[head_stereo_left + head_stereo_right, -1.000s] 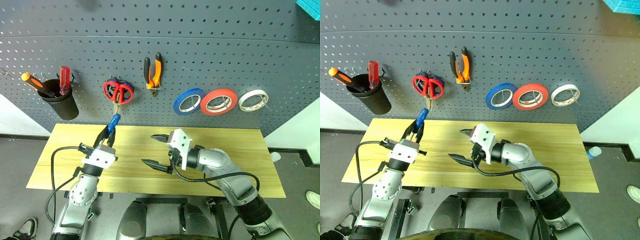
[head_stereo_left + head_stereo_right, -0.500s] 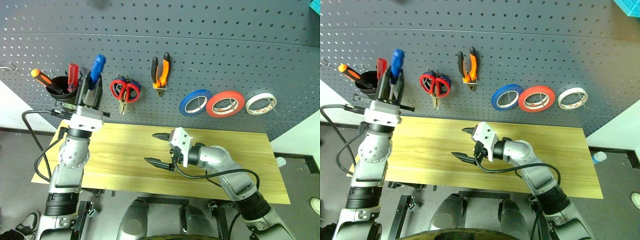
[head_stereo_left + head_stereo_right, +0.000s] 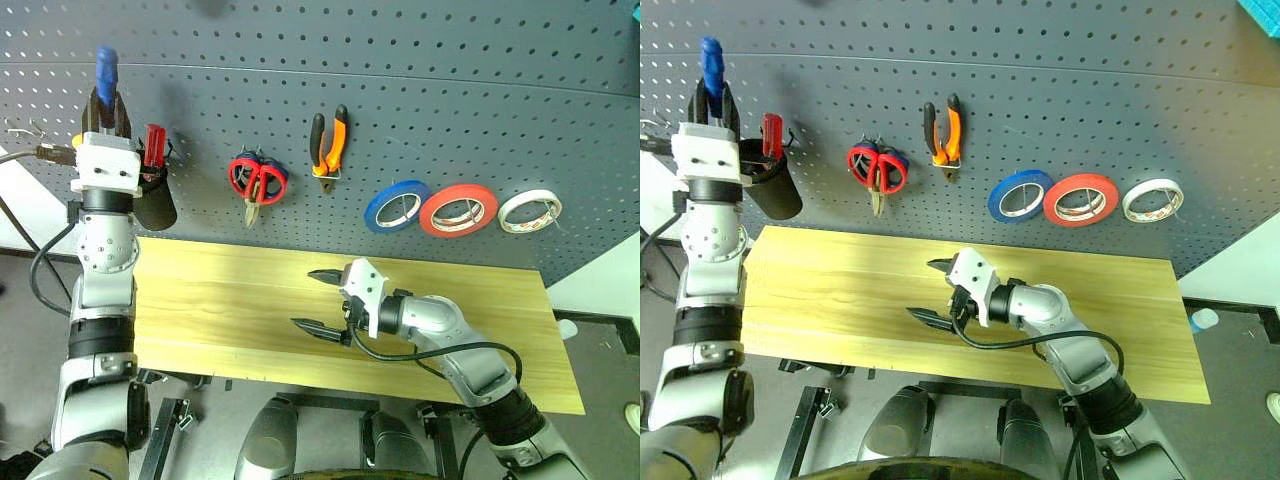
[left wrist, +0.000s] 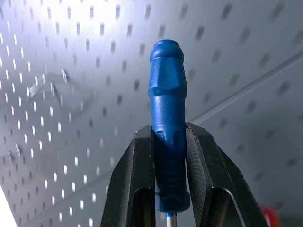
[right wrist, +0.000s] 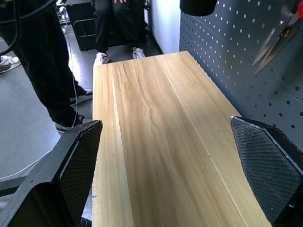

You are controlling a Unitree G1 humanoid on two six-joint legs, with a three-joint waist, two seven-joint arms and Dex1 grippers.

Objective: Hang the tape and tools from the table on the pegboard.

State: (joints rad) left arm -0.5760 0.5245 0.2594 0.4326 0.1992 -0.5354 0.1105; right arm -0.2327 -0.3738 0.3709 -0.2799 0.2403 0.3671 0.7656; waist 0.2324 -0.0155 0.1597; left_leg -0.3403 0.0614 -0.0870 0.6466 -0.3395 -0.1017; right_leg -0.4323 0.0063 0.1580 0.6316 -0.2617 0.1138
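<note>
My left gripper (image 3: 105,98) is raised in front of the pegboard (image 3: 430,70), shut on a blue-handled screwdriver (image 4: 166,118) whose handle points up. It is just left of the black cup (image 3: 158,206). On the pegboard hang the red-handled scissors (image 3: 257,180), the orange-and-black pliers (image 3: 330,142) and the red tape (image 3: 459,209). My right gripper (image 3: 320,300) hovers open over the middle of the table (image 3: 220,300), with nothing between its fingers (image 5: 80,161).
A blue tape roll (image 3: 398,204) and a white tape roll (image 3: 530,209) hang either side of the red one. The black cup holds a red-handled screwdriver (image 3: 155,143). A person's legs (image 5: 33,56) stand beyond the table's far end.
My left arm has lifted the blue-handled screwdriver up and to the left, from over the table to the pegboard beside the black cup. The head camera has turned. The right gripper has stayed put.
</note>
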